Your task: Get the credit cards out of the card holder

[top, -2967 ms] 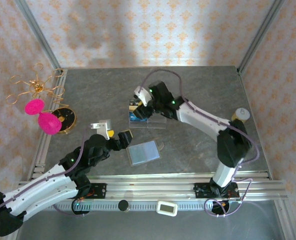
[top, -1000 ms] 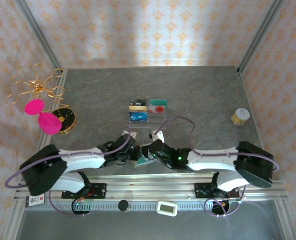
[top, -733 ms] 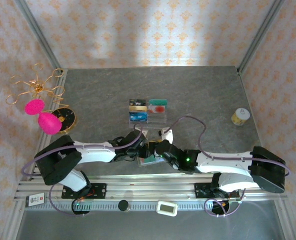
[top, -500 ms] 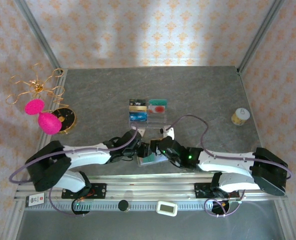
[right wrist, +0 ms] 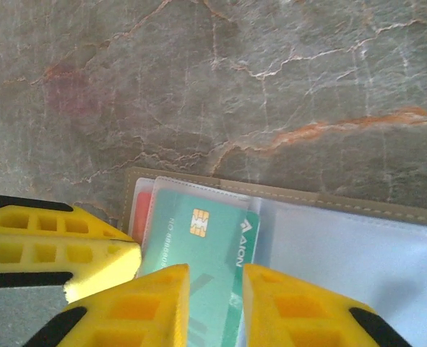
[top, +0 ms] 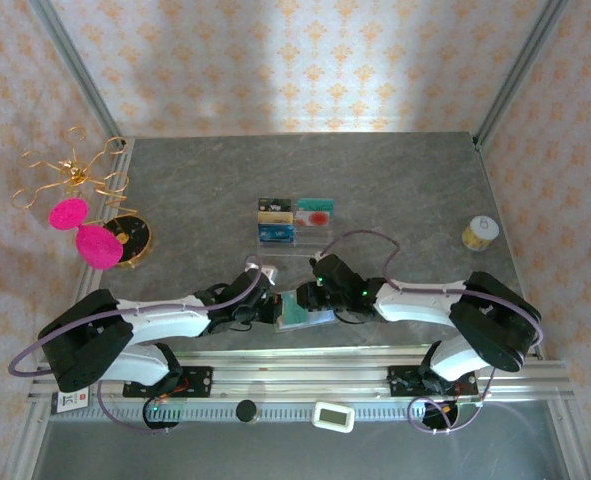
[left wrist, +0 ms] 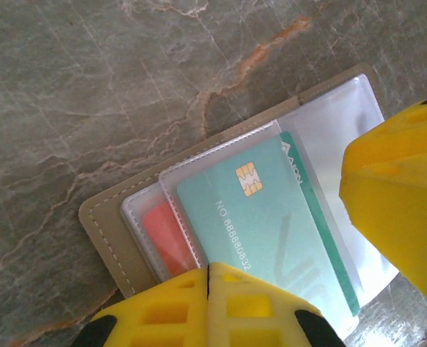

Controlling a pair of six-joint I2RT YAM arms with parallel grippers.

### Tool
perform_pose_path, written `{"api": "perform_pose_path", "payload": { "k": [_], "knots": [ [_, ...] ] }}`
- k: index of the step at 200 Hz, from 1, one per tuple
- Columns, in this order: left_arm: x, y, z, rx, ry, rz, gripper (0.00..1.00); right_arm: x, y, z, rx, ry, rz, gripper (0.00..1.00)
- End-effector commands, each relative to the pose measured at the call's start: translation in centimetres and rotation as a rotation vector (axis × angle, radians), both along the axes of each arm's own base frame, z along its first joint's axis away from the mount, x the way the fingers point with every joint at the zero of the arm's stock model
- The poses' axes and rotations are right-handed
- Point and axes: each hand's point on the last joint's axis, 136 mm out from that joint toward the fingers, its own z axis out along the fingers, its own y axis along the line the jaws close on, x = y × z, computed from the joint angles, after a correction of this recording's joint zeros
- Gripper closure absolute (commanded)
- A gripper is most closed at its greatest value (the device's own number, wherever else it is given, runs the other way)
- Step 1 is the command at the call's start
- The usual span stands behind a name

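The left gripper (left wrist: 300, 246) is shut, its yellow fingers together over the near end of a teal plastic chip card (left wrist: 271, 217). That card lies sleeved in the open olive-grey folding card holder (left wrist: 101, 231), with a red-orange card (left wrist: 162, 231) tucked just beside it. The right wrist camera adds the right gripper (right wrist: 217, 303), its fingers slightly parted and straddling the teal card. From overhead, both grippers meet at the holder. Since half a second ago, the right arm has drawn its elbow in.
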Motion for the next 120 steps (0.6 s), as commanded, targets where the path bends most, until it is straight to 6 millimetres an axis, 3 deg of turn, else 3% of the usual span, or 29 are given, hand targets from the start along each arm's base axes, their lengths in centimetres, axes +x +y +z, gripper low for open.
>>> {"api": "perform_pose_path", "payload": {
  "k": [1,49,82,99,120],
  "knots": [
    [-0.2,1.7,-1.6,0.070,0.014,0.025,1.00,-0.6,0.1,-0.8,0.003,0.043,0.012,0.76],
    [-0.6,1.9,-2.1,0.069,0.026,0.021,1.00,-0.9,0.2,-2.0,0.008,0.088,0.013,0.78],
    [-0.7,1.7,-2.3,0.062,0.034,0.011,1.00,-1.3,0.5,-2.7,0.019,0.117,0.024,0.88],
    [-0.8,1.8,-2.5,0.065,0.041,0.011,1.00,-1.1,0.2,-2.7,0.014,0.113,0.002,1.00],
    [-0.8,2.1,-2.3,0.070,0.030,0.019,1.00,-0.6,-1.0,-2.5,-0.011,0.085,-0.056,1.00]
  ]
}}
